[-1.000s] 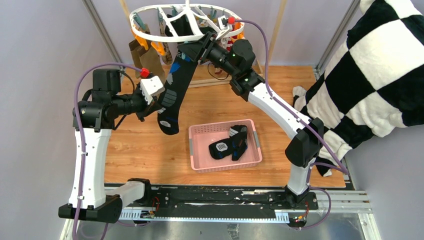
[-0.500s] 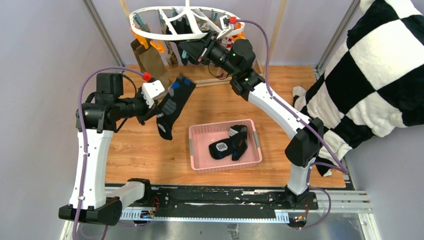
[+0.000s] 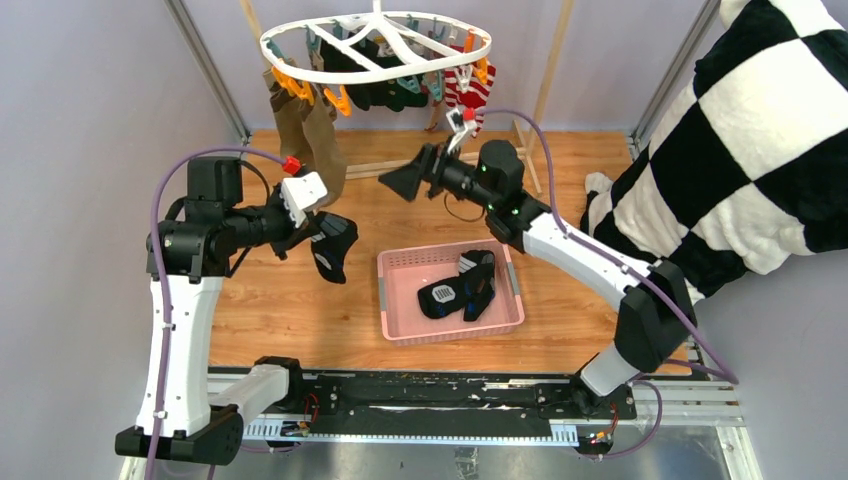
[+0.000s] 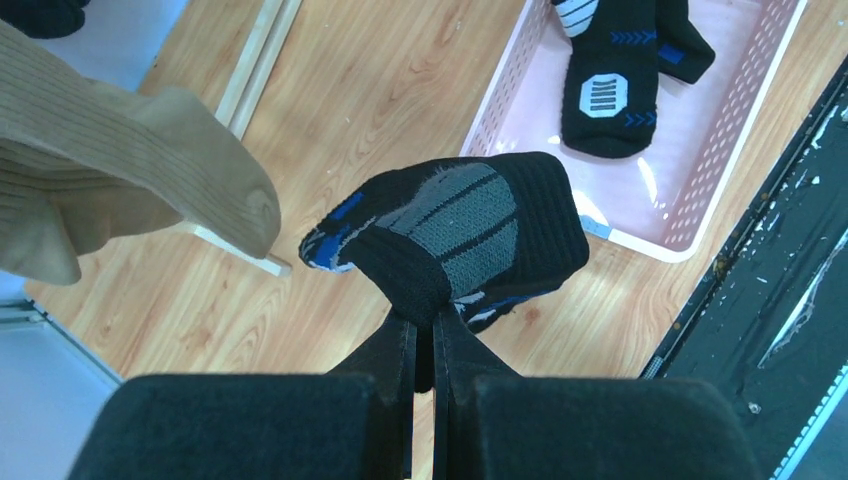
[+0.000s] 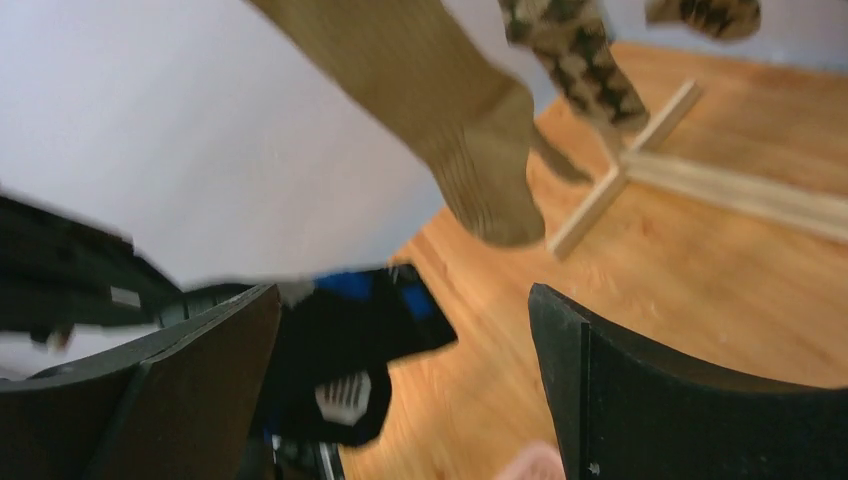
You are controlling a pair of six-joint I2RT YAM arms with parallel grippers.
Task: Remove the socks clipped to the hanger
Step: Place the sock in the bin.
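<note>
Wood-plank tabletop (image 3: 290, 300), white plastic oval hanger (image 3: 300, 72) at far centre w/ other socks (image 3: 318, 150) clipped: L gripper (image 4: 424, 330) clamped on freed black-and-blue sock (image 4: 470, 225), left of pink slotted basket (image 3: 452, 334); R gripper (image 3: 398, 184) jaws apart, empty; next, prob.: drop sock in basket.

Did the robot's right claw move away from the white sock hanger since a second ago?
Yes. The right gripper has dropped from just under the hanger to lower down, nearer the pink basket, with its jaws open.
</note>
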